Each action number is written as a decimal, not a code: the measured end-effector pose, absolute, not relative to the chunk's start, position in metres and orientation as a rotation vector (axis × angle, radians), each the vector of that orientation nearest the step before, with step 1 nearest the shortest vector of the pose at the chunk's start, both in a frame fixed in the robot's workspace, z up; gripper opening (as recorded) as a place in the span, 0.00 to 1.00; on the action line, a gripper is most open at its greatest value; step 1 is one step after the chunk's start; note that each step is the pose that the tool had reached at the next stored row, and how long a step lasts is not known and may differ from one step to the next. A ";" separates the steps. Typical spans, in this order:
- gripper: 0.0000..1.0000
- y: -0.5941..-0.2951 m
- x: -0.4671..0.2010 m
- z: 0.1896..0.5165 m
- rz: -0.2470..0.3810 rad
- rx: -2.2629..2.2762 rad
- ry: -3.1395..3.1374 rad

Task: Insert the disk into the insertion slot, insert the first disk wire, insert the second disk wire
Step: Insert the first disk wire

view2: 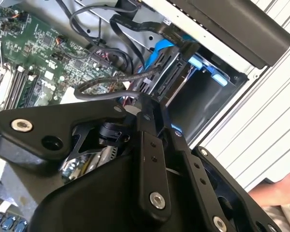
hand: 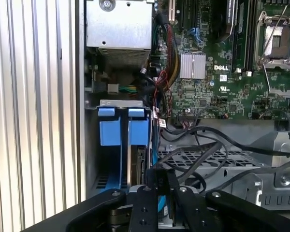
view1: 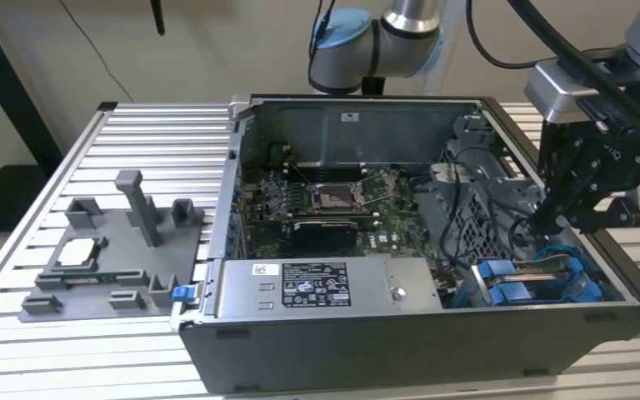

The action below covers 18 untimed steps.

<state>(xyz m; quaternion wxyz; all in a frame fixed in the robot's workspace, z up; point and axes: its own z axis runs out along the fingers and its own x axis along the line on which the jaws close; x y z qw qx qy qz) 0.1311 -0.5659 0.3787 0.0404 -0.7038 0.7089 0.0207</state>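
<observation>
Disk [hand: 138, 131] seated in its slot [hand: 117, 103]
The gripper [hand: 164, 174] hung close by it, fingers pressed together (what they pinched was hidden); loose black cables [hand: 199, 128] crowding them could snag and skew a connector going in.

White label [view1: 313, 286] on grey power supply [view1: 409, 287], lower centre of exterior view: black print and symbols, too small to read. Small white sticker [view1: 349, 116] on case rear wall: illegible. First wrist view: white maker's logo [hand: 223, 67] on green motherboard [hand: 208, 96], just beside silver heatsink [hand: 192, 65].
</observation>
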 end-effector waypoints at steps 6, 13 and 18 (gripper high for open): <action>0.00 -0.568 0.137 0.377 0.078 -2.162 2.179; 0.00 -0.568 0.139 0.377 0.081 -2.164 2.181; 0.00 -0.568 0.139 0.377 0.080 -2.164 2.181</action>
